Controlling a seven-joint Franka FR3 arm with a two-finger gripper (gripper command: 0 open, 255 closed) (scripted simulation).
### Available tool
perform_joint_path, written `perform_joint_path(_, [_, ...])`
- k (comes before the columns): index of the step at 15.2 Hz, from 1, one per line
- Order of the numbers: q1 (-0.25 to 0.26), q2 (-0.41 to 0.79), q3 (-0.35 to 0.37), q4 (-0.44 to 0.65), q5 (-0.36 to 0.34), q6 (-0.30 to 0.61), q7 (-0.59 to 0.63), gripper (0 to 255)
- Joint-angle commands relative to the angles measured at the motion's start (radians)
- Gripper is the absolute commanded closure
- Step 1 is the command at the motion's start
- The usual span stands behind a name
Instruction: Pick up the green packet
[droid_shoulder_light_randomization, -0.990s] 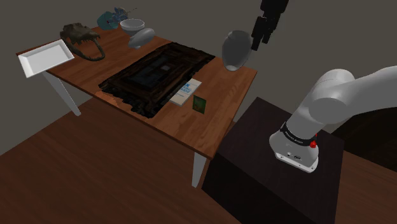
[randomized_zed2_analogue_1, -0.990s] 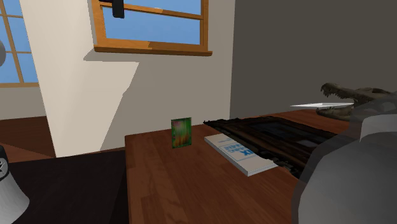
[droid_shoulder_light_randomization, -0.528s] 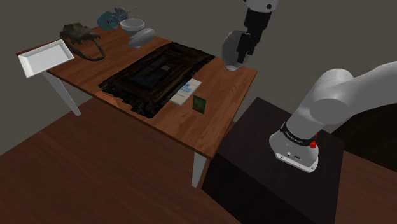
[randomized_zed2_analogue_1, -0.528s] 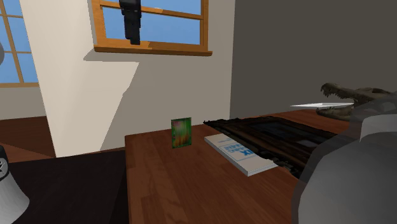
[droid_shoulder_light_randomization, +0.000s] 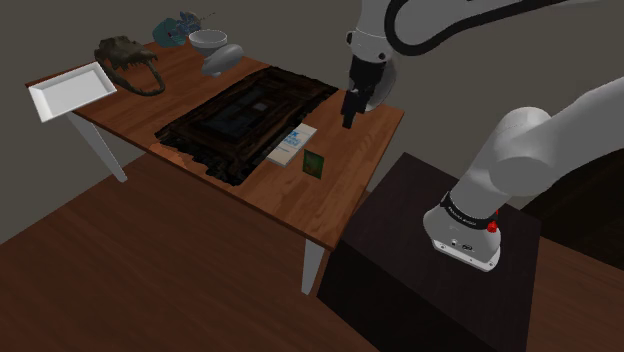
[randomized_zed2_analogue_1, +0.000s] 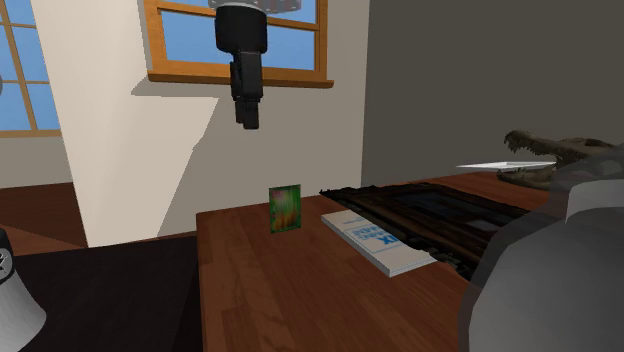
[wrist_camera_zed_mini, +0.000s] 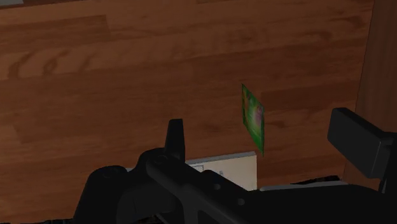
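The green packet (droid_shoulder_light_randomization: 315, 162) stands upright on the wooden table (droid_shoulder_light_randomization: 260, 190), close to the edge nearest the stand. In the second exterior view the green packet (randomized_zed2_analogue_1: 285, 208) faces the camera, just beside a white and blue box. My black gripper (droid_shoulder_light_randomization: 349, 118) hangs in the air above the table, higher than the packet and off to the shoulder view's right of it, pointing down. The gripper (randomized_zed2_analogue_1: 248, 122) is well above the packet and touches nothing. In the wrist view the gripper (wrist_camera_zed_mini: 261, 127) is open, its fingers (wrist_camera_zed_mini: 176, 133) apart, with the packet (wrist_camera_zed_mini: 252, 119) far below between them.
A white and blue box (droid_shoulder_light_randomization: 290, 144) lies flat beside the packet, against a dark mat (droid_shoulder_light_randomization: 245, 115). A white tray (droid_shoulder_light_randomization: 70, 88), a skull-like figure (droid_shoulder_light_randomization: 125, 55) and a bowl (droid_shoulder_light_randomization: 208, 40) sit at the far end. A grey rounded object (randomized_zed2_analogue_1: 545, 290) looms in the second exterior view's foreground.
The arm has swung down and toward the table; the gripper has dropped from the top of the views to hang above the packet. Nothing on the table moved.
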Motion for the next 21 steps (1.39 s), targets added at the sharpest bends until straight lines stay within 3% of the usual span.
perform_joint_path(1, [0.015,0.079,0.018,-0.002,0.011,0.090,-0.004,0])
perform_joint_path(7, [0.049,0.304,0.064,0.022,0.024,0.312,-0.017,0])
perform_joint_path(17, [0.051,0.409,0.073,-0.007,0.021,0.449,-0.019,0])
perform_joint_path(18, [0.051,0.410,0.073,-0.008,0.021,0.449,-0.019,255])
perform_joint_path(21, [0.051,0.410,0.073,-0.008,0.021,0.450,-0.019,255])
